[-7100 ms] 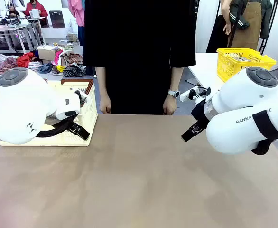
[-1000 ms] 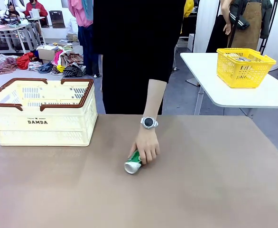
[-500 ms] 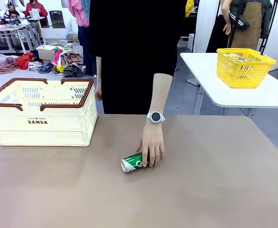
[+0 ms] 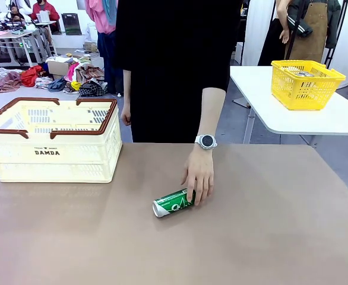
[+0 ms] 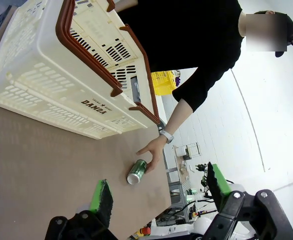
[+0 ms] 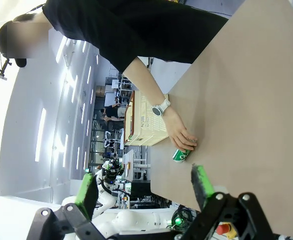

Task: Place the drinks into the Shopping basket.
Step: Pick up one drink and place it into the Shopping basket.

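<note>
One slim green metal can (image 4: pixel 173 203) lies sideways, hand (image 4: pixel 199 175) touching it.

Person's hand (image 6: pixel 180 135) touches the green can (image 6: pixel 182 155) on the table (image 6: pixel 246 100)

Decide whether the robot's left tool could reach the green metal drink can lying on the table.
Probably not yet: the person's hand covers one end of the green metal drink can, though the left tool stands open.
</note>
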